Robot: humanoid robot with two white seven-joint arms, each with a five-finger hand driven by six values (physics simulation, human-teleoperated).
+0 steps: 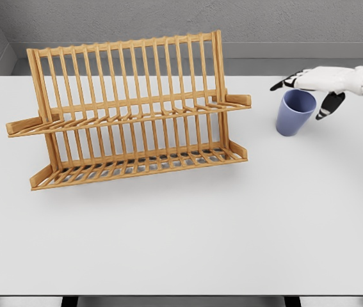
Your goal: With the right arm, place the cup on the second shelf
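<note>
White right hand [309, 86] outstretched, fingers spread above blue cup [294, 112]

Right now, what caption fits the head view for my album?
Right hand open above the upright blue cup, beside the wooden dish rack.

Only the robot's right arm is in sight, entering from the right edge near the top. A dark, shiny wrist joint leads into a white right hand [309, 86] held roughly level and reaching toward the left. Its fingers [282, 84] are spread and loosely extended, with black tips. The thumb, black-tipped as well, hangs downward, apart from the others. The hand grips nothing.
</note>
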